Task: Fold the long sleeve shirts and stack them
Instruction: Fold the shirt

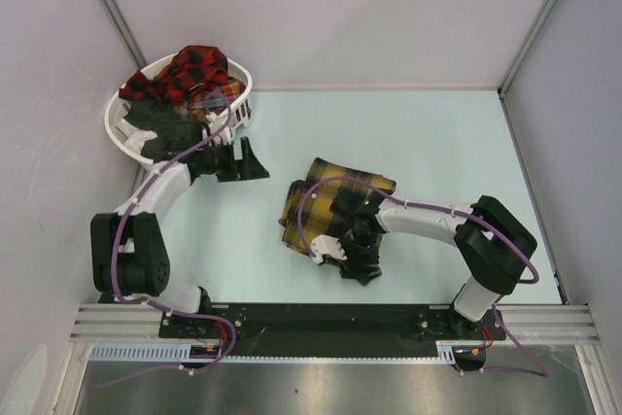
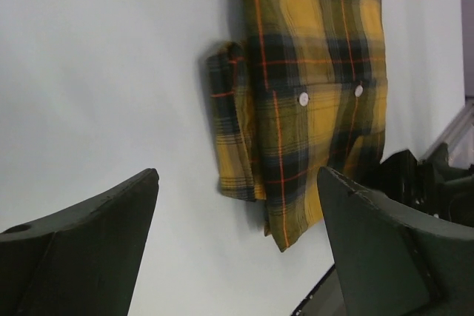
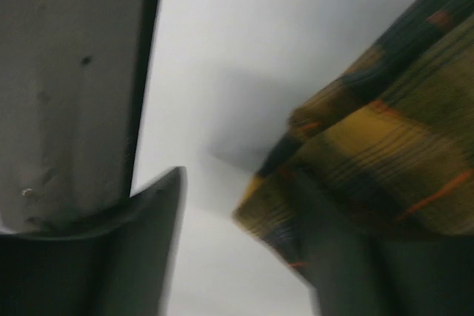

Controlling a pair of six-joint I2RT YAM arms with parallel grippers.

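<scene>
left end effector [image 1: 254, 158] open, empty, near the basket [image 1: 116, 129]; right end effector [image 1: 355, 261] at near edge of the folded yellow plaid shirt [image 1: 335, 199], blurred, grip cannot be told.

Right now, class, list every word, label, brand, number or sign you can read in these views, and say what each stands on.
None can be read. The yellow plaid shirt shows only checks and two white buttons; the red plaid shirt and its white basket show no legible print; the right wrist view is too blurred for any lettering.
</scene>
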